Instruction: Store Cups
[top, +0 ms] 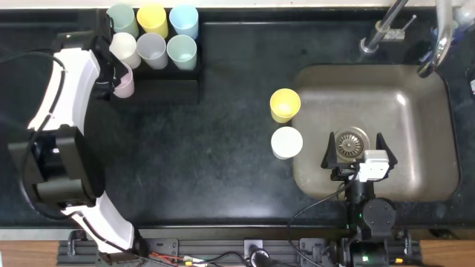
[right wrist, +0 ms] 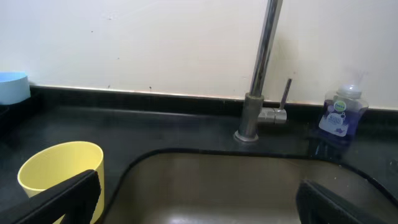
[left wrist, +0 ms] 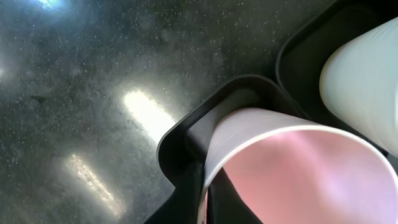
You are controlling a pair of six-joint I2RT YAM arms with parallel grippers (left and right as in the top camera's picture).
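Okay, left jaws are clamped on the pink cup, which is tilted with its mouth toward the left arm and its base at the near-left end of the black tray. In the left wrist view the pink cup points its base into an open rounded compartment of the tray; cannot tell if the base touches the bottom. The tray sits at the far-left of the dark speckled desk and carries 6 upright cups in 2 rows of 3. Far row: pale green cup, racked yellow cup, blue cup. Near row: cream cup, grey cup, mint cup. The cream cup stands just beside the pink one, in the next compartment. 2 more cups stand upright on the desk just beside the sink's left rim, close together but apart: the loose yellow cup farther back, the white cup nearer. Right arm is over the sink, right jaws spread wide and holding nothing, near the drain in the top view. Its wrist view looks across the basin at the faucet against the wall, with a soap bottle on the ledge beside it and the loose yellow cup off to one side.
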